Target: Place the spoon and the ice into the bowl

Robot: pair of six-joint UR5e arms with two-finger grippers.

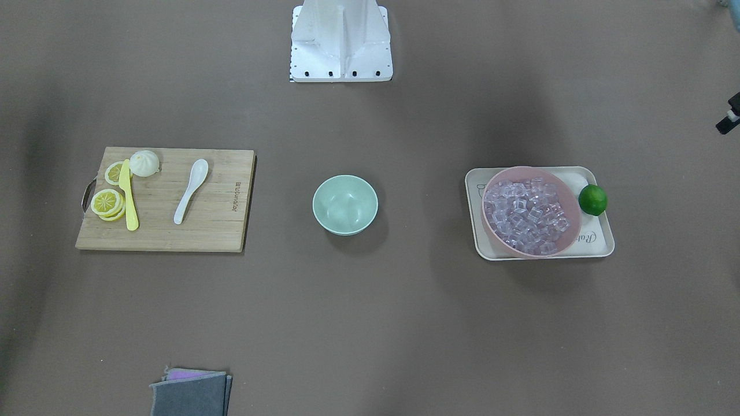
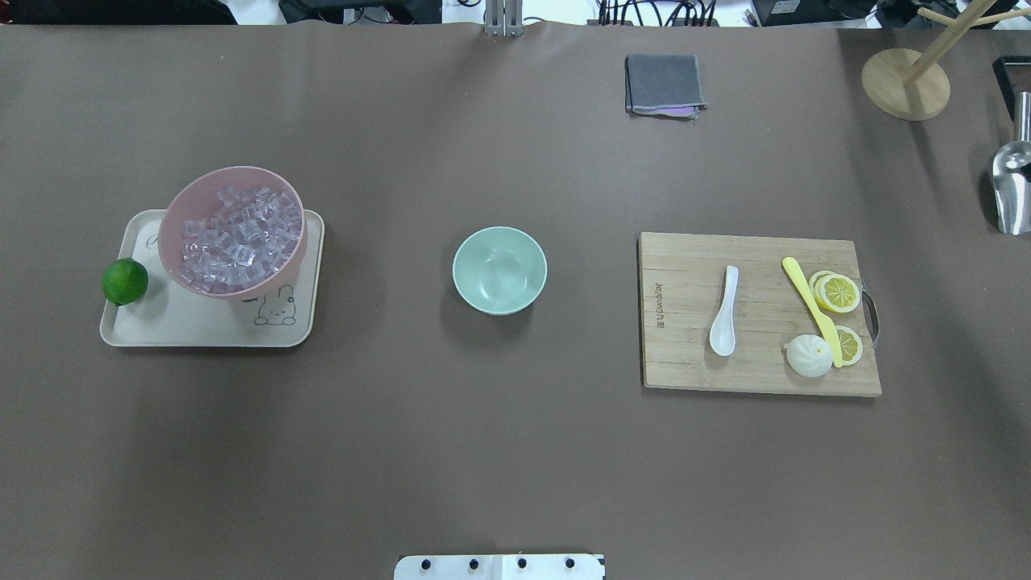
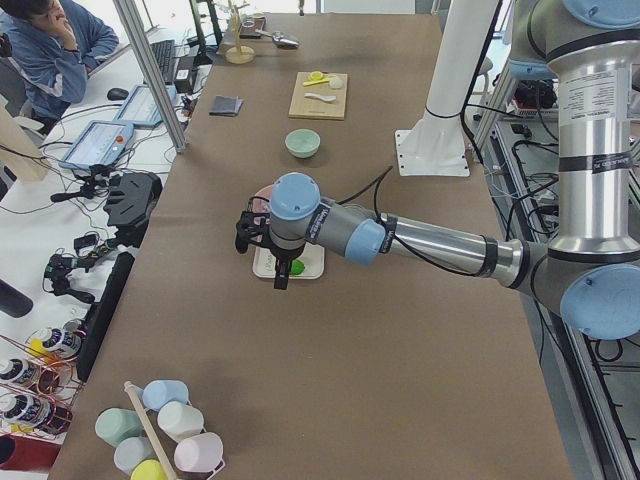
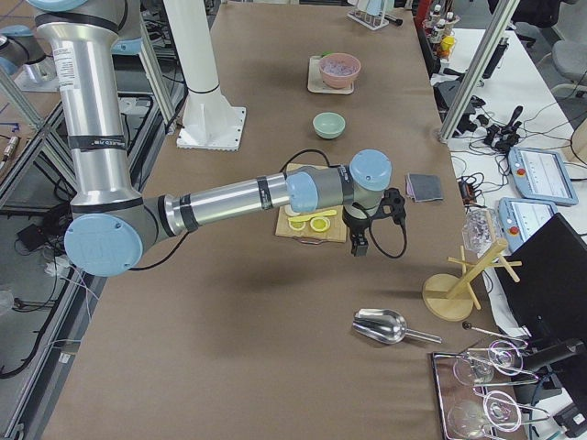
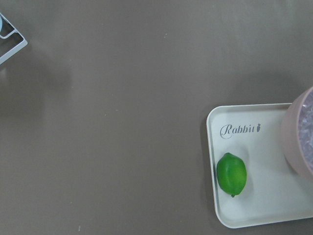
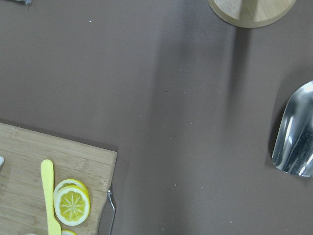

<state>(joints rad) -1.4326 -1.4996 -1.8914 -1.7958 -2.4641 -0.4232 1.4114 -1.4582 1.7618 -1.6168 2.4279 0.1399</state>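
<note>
The white spoon (image 1: 191, 190) lies on the wooden cutting board (image 1: 219, 225); it also shows in the overhead view (image 2: 725, 310). The empty mint-green bowl (image 1: 345, 205) stands mid-table (image 2: 499, 270). Many ice cubes (image 2: 238, 229) fill a pink bowl (image 2: 171, 213) on a cream tray (image 2: 201, 326). My left gripper (image 3: 282, 272) hangs over the table by the tray's lime end; my right gripper (image 4: 358, 244) hangs past the board's handle end. Both show only in side views, and both are open.
A lime (image 2: 125, 281) sits on the tray. A yellow knife (image 2: 809, 310), lemon slices (image 2: 838, 292) and a white bun (image 2: 809, 355) share the board. A folded grey cloth (image 2: 662, 84), a metal scoop (image 2: 1012, 189) and a wooden stand (image 2: 906, 84) lie farther off.
</note>
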